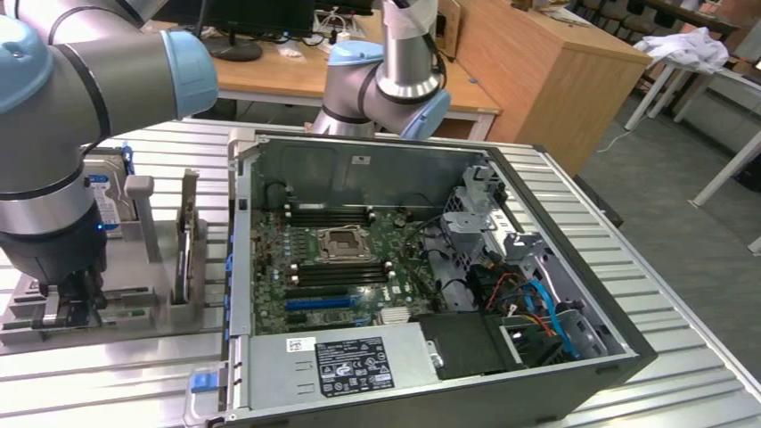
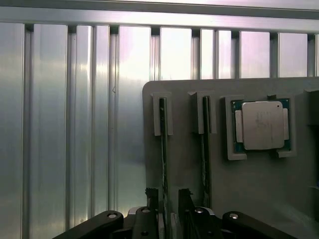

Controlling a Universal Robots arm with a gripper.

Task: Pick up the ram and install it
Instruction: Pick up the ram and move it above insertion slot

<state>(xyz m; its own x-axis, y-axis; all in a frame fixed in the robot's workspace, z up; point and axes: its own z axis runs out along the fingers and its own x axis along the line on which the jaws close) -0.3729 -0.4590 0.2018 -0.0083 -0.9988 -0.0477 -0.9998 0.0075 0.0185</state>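
The ram (image 2: 163,149) stands on edge in its slot in the grey holder (image 2: 259,194) on the ribbed metal surface (image 2: 70,124). The end effector (image 2: 168,196) straddles one end of it, fingers spread, seemingly not yet pinching. A second stick (image 2: 205,144) stands just beside.

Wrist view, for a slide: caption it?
Open gripper straddles the ram standing in its holder, beside a second stick and the processor.
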